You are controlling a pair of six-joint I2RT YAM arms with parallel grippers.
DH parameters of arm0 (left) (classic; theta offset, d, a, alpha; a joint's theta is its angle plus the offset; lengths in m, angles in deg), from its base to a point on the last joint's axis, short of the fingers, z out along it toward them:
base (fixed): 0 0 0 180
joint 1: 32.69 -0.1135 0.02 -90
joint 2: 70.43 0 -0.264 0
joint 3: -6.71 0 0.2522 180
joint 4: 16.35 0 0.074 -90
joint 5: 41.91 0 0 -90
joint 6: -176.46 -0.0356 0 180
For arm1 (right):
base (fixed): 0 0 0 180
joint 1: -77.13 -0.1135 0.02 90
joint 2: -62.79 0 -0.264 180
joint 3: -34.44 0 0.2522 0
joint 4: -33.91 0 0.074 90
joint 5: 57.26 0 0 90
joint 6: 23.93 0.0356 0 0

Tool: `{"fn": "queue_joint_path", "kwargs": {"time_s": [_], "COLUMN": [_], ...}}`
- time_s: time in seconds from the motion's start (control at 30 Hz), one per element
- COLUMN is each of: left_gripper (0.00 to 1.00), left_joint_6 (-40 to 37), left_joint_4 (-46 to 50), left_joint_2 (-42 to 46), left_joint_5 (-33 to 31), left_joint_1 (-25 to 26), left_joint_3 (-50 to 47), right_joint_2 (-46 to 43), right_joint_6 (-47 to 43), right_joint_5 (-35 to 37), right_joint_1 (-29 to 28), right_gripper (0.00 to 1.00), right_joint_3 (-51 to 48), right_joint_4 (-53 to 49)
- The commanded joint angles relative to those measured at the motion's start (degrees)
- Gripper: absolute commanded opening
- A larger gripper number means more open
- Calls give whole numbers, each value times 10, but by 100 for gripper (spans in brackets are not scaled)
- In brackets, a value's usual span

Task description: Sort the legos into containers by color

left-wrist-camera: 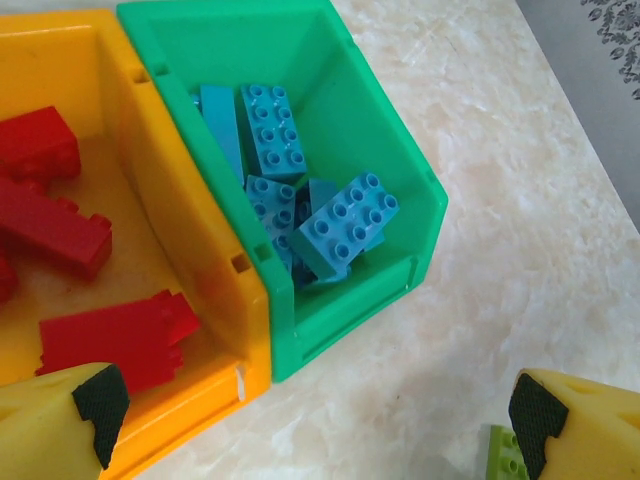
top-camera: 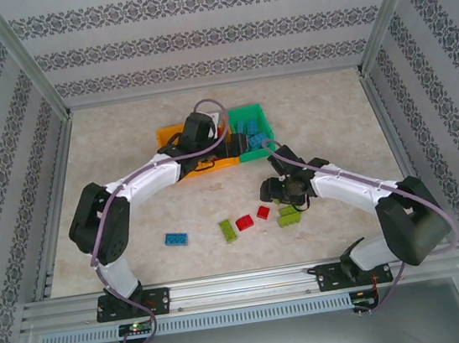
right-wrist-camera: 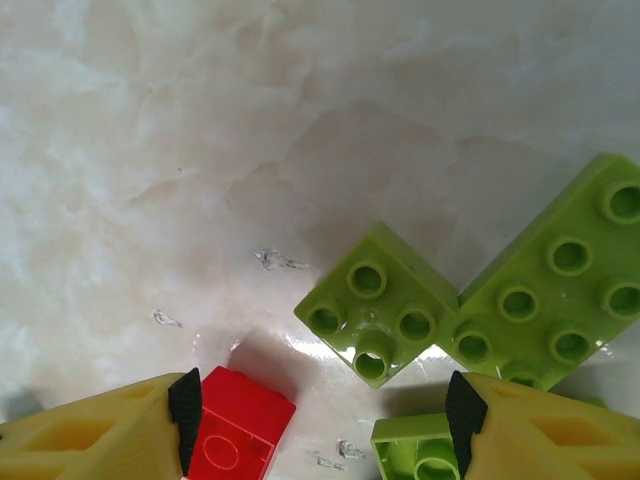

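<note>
Legos: blues sit in the green bin, reds in the orange bin, beneath your released left gripper. Loose greens and a red brick wait under your spread, empty right gripper.

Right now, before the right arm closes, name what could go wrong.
Between the right jaws lie a red brick and the nearest lime brick; closing may catch both colours together. The small lime brick touches the large lime brick at a corner, so nudging either could shift the other.
</note>
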Motion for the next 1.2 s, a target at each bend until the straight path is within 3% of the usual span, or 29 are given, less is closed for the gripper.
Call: {"fn": "queue_joint_path", "kwargs": {"time_s": [0.0, 0.27, 0.93, 1.17], "left_gripper": [100, 100, 100, 100], "left_joint_6": [-8, -11, -36, -41], "left_joint_4": [-52, -67, -49, -38], "left_joint_2": [33, 66, 135, 166], "left_joint_5": [-19, -22, -61, -80], "left_joint_1": [-6, -6, -5, -6], "left_joint_3": [-25, -74, -141, -166], "right_joint_2": [18, 35, 171, 199], "right_joint_6": [19, 20, -21, -43], "right_joint_5": [-11, -6, 37, 70], "right_joint_1": [-11, -18, -11, -13], "right_gripper": [69, 69, 69, 64], "right_joint_3": [7, 16, 122, 149], "right_joint_4": [-7, -8, -14, -36]}}
